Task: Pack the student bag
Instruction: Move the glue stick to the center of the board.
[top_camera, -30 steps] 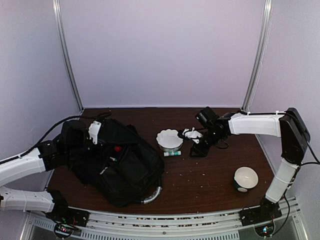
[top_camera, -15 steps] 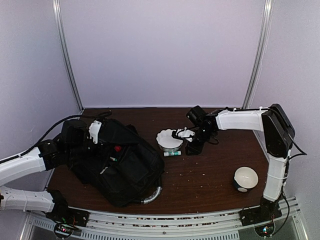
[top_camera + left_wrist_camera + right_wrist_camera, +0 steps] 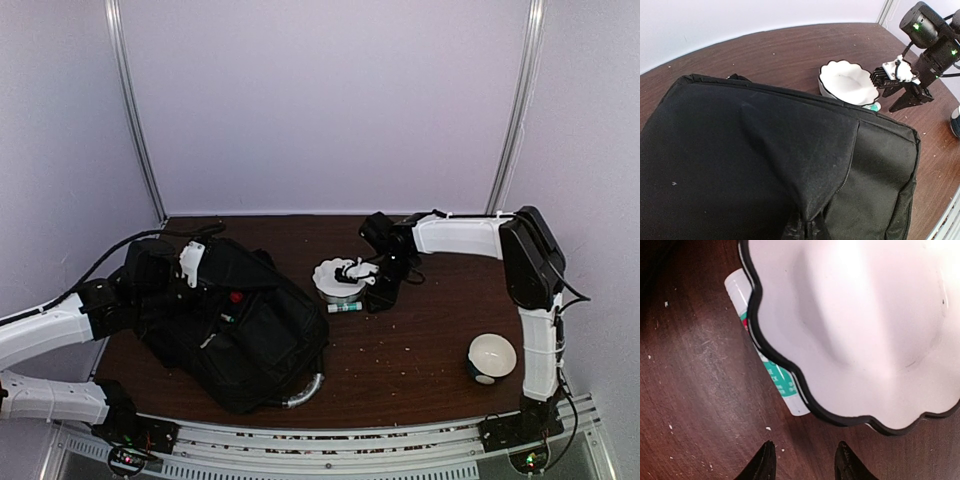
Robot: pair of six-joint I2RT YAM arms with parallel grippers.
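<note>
Fabric of the student bag [image 3: 235,335] looks soft and slumpy, so lift by its grey handle [image 3: 305,390]. Your left hand [image 3: 188,265] is closed, seemingly pinching the bag's top. Your right hand [image 3: 802,462], well right of the bag, is open and empty.

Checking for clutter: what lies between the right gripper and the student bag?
Between right gripper and student bag: white scalloped bowl, with a green-labelled tube beside it, seen in the top view.
</note>
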